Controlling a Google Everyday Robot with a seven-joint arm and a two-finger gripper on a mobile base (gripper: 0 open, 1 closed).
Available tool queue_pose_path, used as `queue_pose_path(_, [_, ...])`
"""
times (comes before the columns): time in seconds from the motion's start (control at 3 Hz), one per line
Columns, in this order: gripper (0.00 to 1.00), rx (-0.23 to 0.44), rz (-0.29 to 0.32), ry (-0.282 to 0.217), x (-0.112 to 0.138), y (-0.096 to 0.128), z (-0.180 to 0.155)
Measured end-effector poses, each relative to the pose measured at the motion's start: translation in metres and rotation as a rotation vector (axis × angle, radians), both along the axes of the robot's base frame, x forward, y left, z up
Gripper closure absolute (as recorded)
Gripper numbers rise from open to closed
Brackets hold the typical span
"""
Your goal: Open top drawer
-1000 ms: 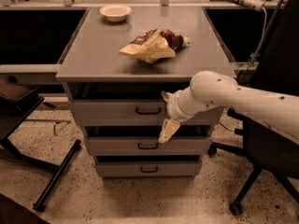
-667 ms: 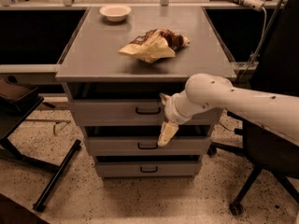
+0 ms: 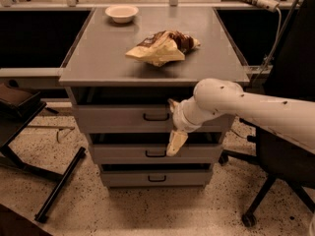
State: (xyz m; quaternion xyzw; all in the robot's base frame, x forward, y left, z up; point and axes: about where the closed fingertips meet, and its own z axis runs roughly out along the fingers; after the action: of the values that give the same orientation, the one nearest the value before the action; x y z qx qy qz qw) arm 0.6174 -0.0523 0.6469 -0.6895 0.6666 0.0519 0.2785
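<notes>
The top drawer is the widest grey front under the cabinet top, with a small black handle at its centre. Its inside is hidden. My gripper is at the end of the white arm reaching in from the right, right in front of the drawer face and just right of the handle. Its fingers stand apart and hold nothing: one fingertip is by the drawer's top edge, and the other finger hangs down over the second drawer.
A third, lowest drawer sits below. On the cabinet top lie a crumpled snack bag and a white bowl. An office chair base stands to the right. A black stand leg lies on the floor to the left.
The arm and gripper have shifted slightly left, closer to the top drawer's handle. The drawers have not moved.
</notes>
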Motion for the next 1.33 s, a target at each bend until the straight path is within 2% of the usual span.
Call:
queue_pose_path(0.67, [0.0, -0.026, -0.025, 0.062, -0.039, -0.028, 0.011])
queue_pose_path(1.33, [0.0, -0.011, -0.034, 0.077, -0.03, -0.024, 0.013])
